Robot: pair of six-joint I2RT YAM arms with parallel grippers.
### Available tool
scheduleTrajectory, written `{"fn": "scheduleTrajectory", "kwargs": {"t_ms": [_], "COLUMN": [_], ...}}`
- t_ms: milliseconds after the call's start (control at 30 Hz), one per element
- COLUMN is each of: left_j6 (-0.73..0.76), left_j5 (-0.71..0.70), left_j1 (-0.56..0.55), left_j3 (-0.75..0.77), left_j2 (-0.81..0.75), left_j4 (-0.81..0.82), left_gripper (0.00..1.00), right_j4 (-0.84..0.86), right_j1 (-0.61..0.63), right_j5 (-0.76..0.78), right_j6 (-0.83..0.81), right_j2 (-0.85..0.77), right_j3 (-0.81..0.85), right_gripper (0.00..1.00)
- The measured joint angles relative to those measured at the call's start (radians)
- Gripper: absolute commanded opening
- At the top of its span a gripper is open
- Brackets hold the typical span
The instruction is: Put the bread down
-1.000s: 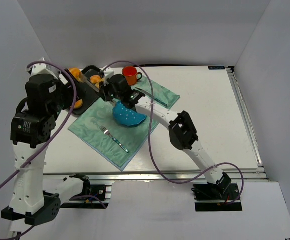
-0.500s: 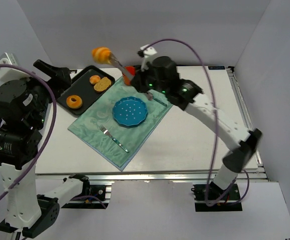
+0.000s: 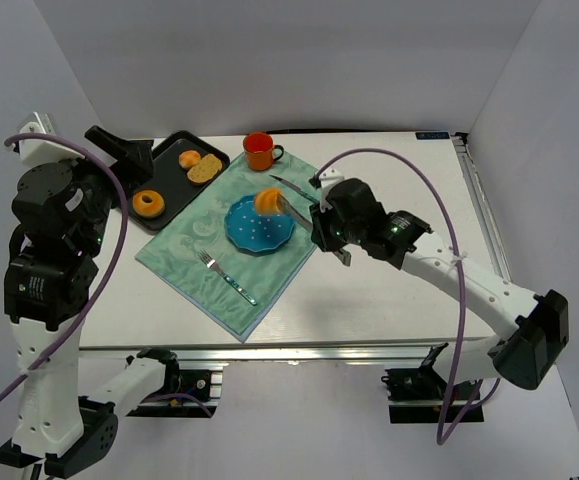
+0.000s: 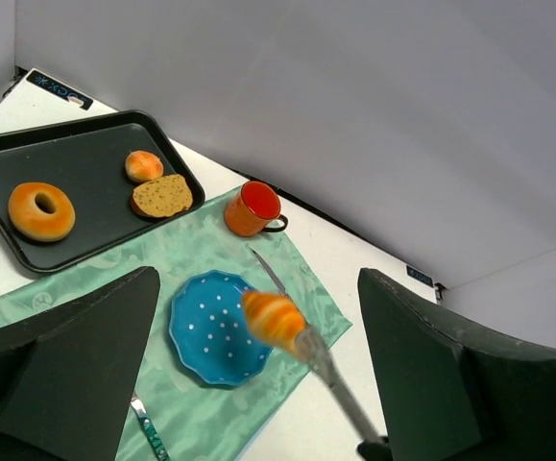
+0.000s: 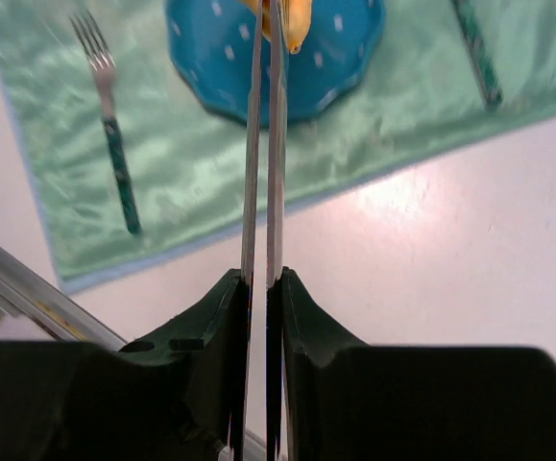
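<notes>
Right gripper [image 3: 275,206], shut tight on metal tongs that pinch the bread [image 3: 266,200]: I hold it over my blue plate [image 3: 247,236], toward its one o'clock rim. My left gripper [image 3: 119,148] gapes wide, holding nothing.

The golden-brown, ridged croissant [image 3: 267,201] [image 3: 273,204] hangs pinched in tongs held by the right gripper, over the blue plate [image 3: 247,234].

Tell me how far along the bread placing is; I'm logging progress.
Done: the golden-brown ridged croissant is lifted, clear of the black tray. In hand: the right hand is shut on the tongs that hold it, over the blue dotted plate. Left: lower it onto the plate and release.
</notes>
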Motion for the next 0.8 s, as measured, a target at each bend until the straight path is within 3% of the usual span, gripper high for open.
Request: {"fn": "scheduleTrajectory", "kwargs": {"t_ms": [233, 800], "left_j6": [0.001, -0.008], "left_j5": [0.010, 0.019], "left_j1": [0.000, 0.000], "left_j3": [0.011, 0.011], "left_j2": [0.026, -0.002], "left_j4": [-0.001, -0.011], "left_gripper": [0.95, 0.95], "right_j4": [0.031, 0.160], "right_j1": [-0.009, -0.026], "right_j5": [0.000, 0.019], "right_j6": [0.004, 0.002], "right_j2": [0.022, 0.055], "right_j3": [-0.115, -0.162], "right_gripper": [0.00, 0.00]}}
